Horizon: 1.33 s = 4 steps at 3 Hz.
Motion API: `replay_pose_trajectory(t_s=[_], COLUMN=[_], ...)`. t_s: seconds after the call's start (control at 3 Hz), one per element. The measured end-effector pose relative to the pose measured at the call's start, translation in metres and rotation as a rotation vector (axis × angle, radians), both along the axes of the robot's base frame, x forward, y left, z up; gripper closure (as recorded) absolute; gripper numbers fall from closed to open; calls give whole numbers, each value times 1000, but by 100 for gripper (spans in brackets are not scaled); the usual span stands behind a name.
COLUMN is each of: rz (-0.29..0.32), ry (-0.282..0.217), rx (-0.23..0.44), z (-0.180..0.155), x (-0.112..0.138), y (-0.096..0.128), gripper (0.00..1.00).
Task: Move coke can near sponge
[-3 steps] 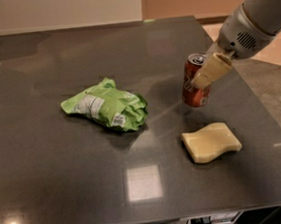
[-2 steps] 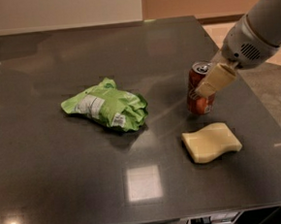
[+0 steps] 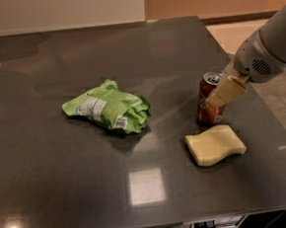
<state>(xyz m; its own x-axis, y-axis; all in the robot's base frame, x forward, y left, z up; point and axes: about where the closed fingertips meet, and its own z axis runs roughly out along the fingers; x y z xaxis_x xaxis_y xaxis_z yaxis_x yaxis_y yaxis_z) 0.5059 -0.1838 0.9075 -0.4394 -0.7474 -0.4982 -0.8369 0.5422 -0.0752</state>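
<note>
The red coke can (image 3: 207,115) stands upright on the dark table (image 3: 59,187), just behind the pale yellow sponge (image 3: 215,145) and nearly touching its far edge. My gripper (image 3: 214,98) reaches in from the right and is opening around the can's upper part. One cream finger (image 3: 226,90) lies across the can's front right side; the other finger is hidden behind the can. The sponge lies flat near the table's front right.
A crumpled green snack bag (image 3: 108,108) lies left of centre on the table. The table's right edge (image 3: 261,101) runs to the right of the can and sponge. My grey arm (image 3: 271,49) comes in over that edge.
My gripper has carried the can to the right and towards the front, down beside the sponge. The sponge and green bag have not moved.
</note>
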Motion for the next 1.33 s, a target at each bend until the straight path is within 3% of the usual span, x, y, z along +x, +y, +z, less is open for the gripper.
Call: replay_pose_trajectory(t_s=[1.0,1.33], rz=[-36,-33], ry=[-9,-8], rx=[14,13], z=[-7,-7], x=[-4,-4], y=[-9,-7], gripper=[13,0])
